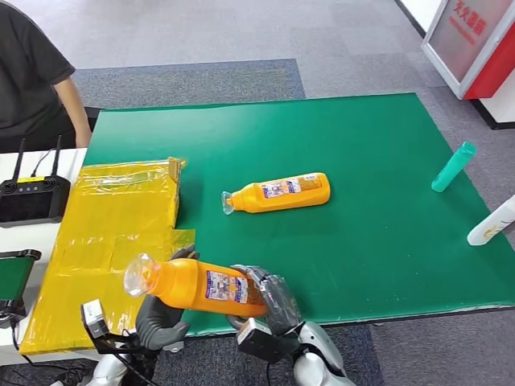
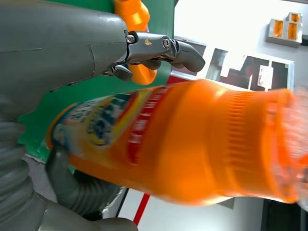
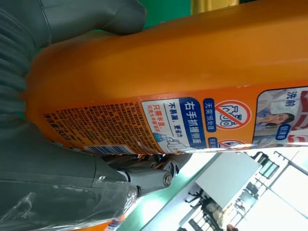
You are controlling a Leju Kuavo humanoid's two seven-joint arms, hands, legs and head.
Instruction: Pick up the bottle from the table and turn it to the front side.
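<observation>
Over the desk's near edge, the right hand (image 1: 273, 301) grips the base end of the orange bottle (image 1: 200, 285) while the left hand (image 1: 159, 320) cups it from beneath. It is lifted; the small-print back label faces up, so turning remains. Mid-desk lies a second orange bottle (image 1: 281, 193), well clear; yellow bags (image 1: 109, 233) cover the left edge.

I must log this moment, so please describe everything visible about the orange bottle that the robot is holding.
The held orange bottle looks like glossy plastic, with a clear cap, a ribbed neck and printed labels. It lies roughly level above the table's near edge, cap toward the robot's left. The right hand grips its base end; the left hand holds it from beneath.
</observation>
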